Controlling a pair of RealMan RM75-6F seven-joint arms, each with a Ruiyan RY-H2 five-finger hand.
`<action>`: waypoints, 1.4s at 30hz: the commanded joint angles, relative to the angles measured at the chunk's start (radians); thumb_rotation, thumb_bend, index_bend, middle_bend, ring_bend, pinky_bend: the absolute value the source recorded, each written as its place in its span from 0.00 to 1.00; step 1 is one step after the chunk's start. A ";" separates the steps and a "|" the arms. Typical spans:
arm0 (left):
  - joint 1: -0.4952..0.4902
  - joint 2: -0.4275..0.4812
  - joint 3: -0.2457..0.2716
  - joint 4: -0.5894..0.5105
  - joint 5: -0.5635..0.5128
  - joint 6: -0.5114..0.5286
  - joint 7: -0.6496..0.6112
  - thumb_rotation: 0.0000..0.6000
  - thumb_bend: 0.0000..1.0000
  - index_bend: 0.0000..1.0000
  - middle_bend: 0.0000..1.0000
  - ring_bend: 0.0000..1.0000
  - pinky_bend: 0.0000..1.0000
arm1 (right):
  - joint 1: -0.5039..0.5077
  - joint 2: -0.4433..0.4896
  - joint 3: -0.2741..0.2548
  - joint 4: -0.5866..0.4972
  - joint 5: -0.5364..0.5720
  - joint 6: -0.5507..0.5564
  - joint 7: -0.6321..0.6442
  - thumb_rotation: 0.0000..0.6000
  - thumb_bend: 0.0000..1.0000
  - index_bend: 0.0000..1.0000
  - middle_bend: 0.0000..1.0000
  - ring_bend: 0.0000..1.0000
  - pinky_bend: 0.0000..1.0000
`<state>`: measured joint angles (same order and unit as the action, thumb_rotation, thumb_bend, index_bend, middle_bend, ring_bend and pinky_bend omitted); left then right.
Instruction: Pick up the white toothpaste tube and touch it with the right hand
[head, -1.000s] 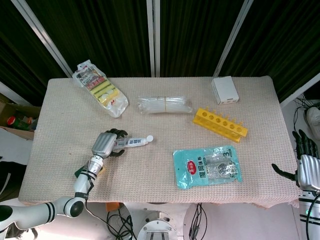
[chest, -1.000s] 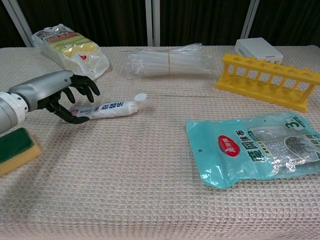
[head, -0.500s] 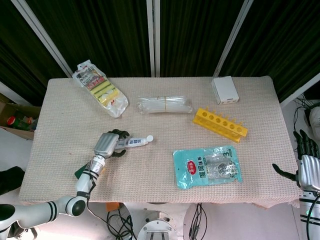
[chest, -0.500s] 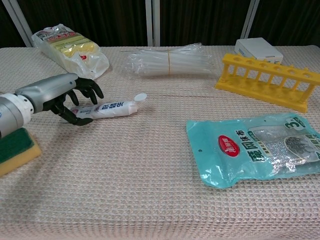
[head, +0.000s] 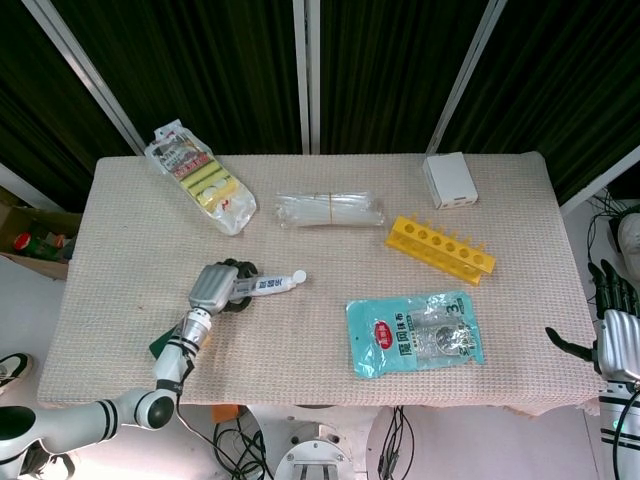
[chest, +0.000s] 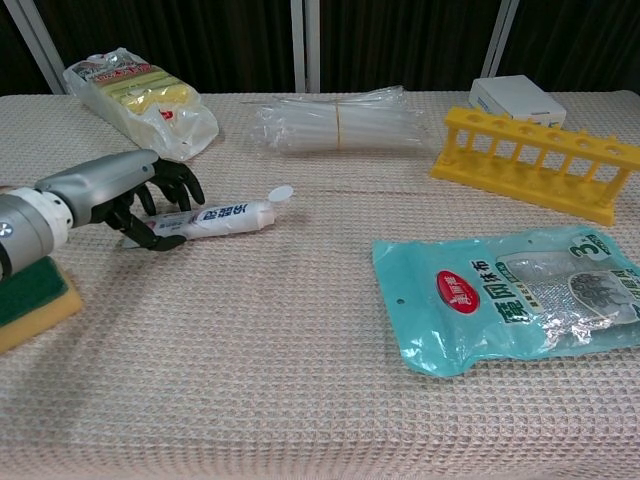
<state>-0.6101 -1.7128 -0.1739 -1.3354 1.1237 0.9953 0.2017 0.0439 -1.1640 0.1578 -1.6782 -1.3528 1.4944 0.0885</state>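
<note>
The left hand (chest: 120, 195) has closed in, grasping the white toothpaste tube (chest: 222, 215) lying on the beige woven tabletop (chest: 300, 350); a yellow-green sponge (chest: 30, 300) sits beside its wrist; the right hand (head: 610, 330) hangs released off the edge.

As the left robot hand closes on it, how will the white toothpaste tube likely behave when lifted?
The white toothpaste tube looks small and slim, so probably light. It lies flat on the woven beige tablecloth and likely won't roll. The left robot hand wraps its tail end, so the cap end may droop.

Quick count of what was on the table (head: 520, 210): one toothpaste tube (head: 268, 285), one yellow rack (head: 441, 248), one white box (head: 449, 180), one teal packet (head: 416, 333), one bundle of clear tubes (head: 329, 209), one bag of sponges (head: 200, 180), one loose sponge (chest: 30, 298). Two hands, left (head: 216, 287) and right (head: 615, 335).
</note>
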 joint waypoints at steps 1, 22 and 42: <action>0.001 -0.007 -0.001 0.008 0.000 0.003 -0.003 1.00 0.32 0.37 0.44 0.31 0.42 | 0.001 -0.001 0.001 0.003 0.005 -0.005 0.002 1.00 0.02 0.00 0.00 0.00 0.00; -0.001 -0.092 0.002 0.159 0.102 0.092 -0.050 1.00 0.39 0.73 0.82 0.68 0.73 | 0.008 -0.006 0.000 0.004 0.020 -0.025 -0.010 1.00 0.02 0.00 0.00 0.00 0.00; 0.018 -0.167 0.010 0.310 0.297 0.214 -0.578 1.00 0.49 0.83 0.95 0.79 0.82 | 0.018 -0.016 -0.004 0.004 0.001 -0.027 -0.023 1.00 0.02 0.00 0.00 0.00 0.00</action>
<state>-0.5982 -1.8674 -0.1617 -1.0425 1.3903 1.1752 -0.3147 0.0599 -1.1783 0.1547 -1.6734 -1.3490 1.4669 0.0674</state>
